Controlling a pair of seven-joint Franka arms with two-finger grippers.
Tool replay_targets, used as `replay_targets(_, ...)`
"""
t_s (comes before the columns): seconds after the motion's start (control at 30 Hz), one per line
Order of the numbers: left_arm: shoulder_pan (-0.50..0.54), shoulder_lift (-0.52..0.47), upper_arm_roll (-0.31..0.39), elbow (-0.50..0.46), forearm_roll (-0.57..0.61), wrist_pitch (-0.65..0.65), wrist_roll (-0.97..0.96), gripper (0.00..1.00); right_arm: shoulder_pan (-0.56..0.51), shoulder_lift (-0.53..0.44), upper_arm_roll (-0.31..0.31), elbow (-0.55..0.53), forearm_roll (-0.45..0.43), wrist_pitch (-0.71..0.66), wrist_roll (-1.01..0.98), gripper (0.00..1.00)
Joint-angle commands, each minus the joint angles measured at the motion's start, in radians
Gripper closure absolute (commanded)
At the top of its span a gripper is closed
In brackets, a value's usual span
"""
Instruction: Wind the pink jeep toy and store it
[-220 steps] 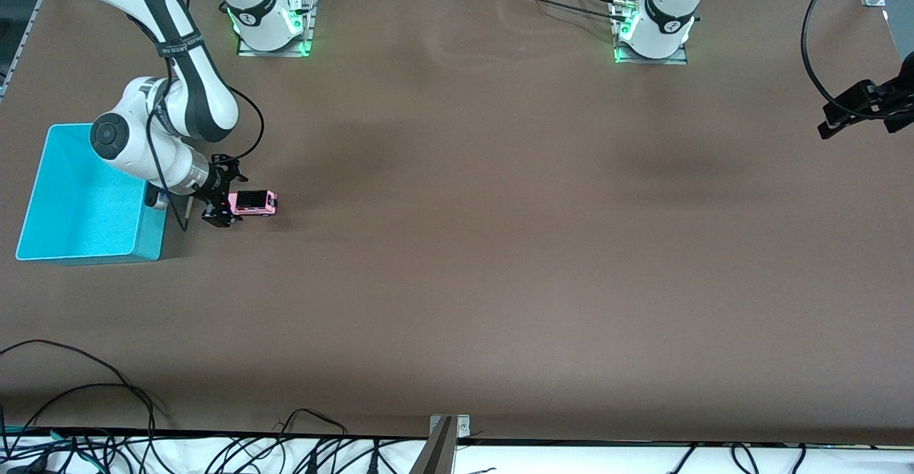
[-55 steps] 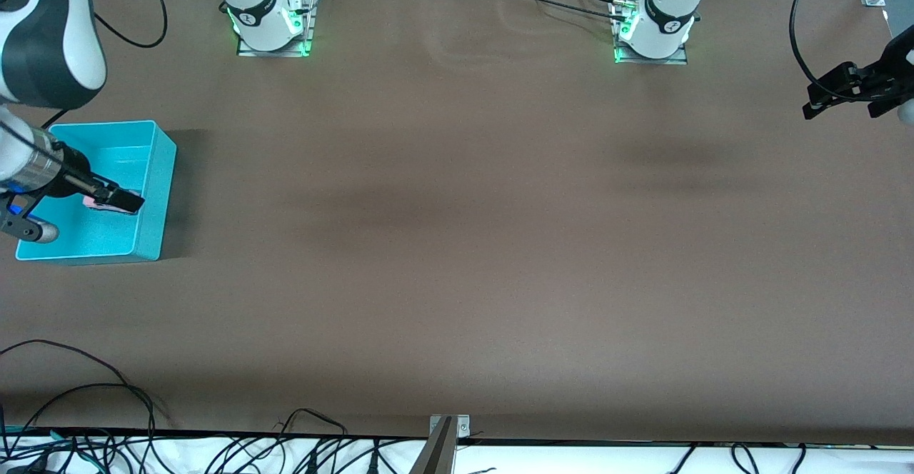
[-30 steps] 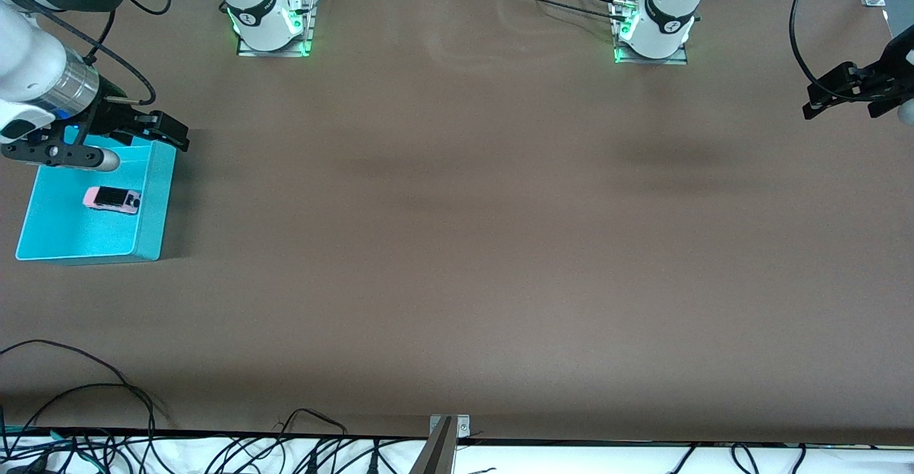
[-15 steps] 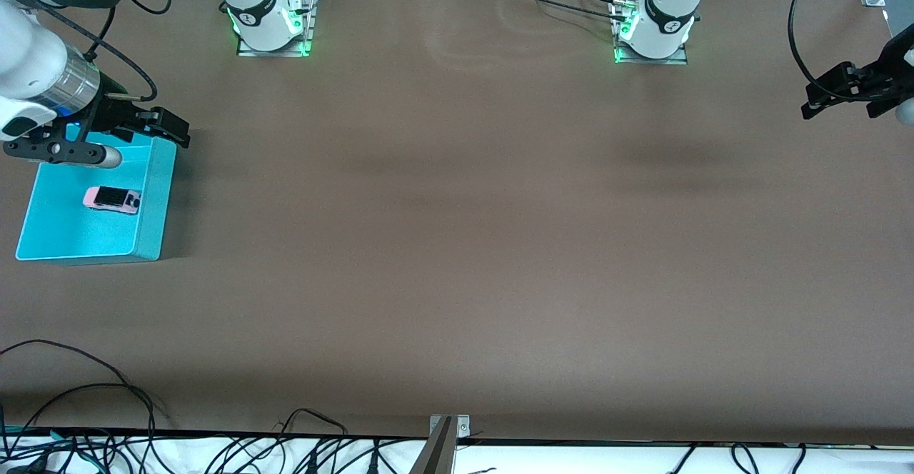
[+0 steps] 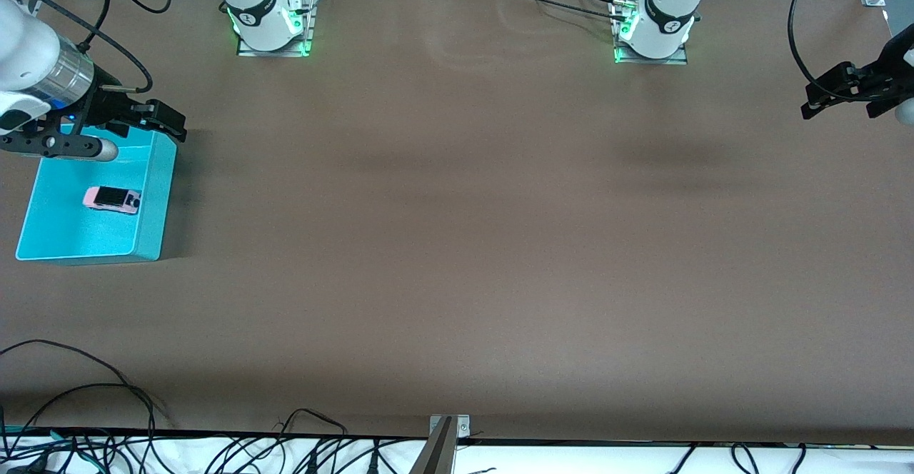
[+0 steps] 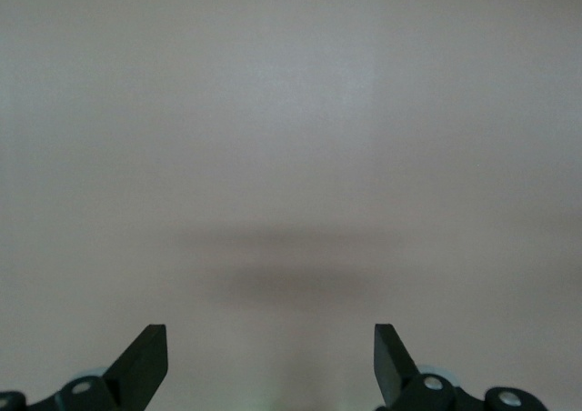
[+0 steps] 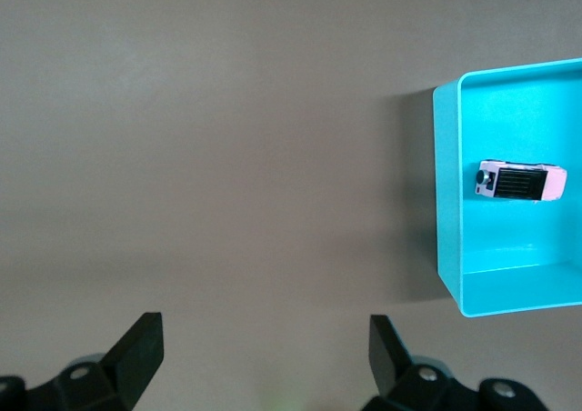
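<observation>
The pink jeep toy (image 5: pixel 112 199) (image 7: pixel 520 182) lies on its wheels on the floor of the turquoise bin (image 5: pixel 154 203) (image 7: pixel 446 202), with nothing touching it. My right gripper (image 5: pixel 168 122) (image 7: pixel 264 347) hangs open and empty in the air over the bin's corner that lies farther from the front camera. My left gripper (image 5: pixel 810 105) (image 6: pixel 271 356) waits open and empty above the bare brown table at the left arm's end.
The bin stands at the right arm's end of the brown table (image 5: pixel 457 231). Both arm bases (image 5: pixel 268 17) (image 5: pixel 653 24) stand along the table's edge farthest from the front camera. Loose cables (image 5: pixel 86 417) lie by the nearest edge.
The right gripper carried the jeep from the table into the bin, let it go and lifted away. Over the last second it only drifted slightly. The left arm has stayed put.
</observation>
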State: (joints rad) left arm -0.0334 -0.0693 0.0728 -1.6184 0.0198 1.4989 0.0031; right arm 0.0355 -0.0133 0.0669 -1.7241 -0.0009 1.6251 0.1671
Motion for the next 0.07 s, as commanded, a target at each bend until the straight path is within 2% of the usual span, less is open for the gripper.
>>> replay_targets(0.0,-0.008,-0.006,0.005,0.000,0.002,-0.009,0.017,0.00,0.015,-0.005,-0.016,0.024,-0.001,-0.025,-0.024,0.00)
replay_targets(0.03,-0.008,-0.006,0.005,0.000,0.002,-0.009,0.017,0.00,0.015,-0.005,-0.016,0.024,-0.001,-0.025,-0.024,0.00)
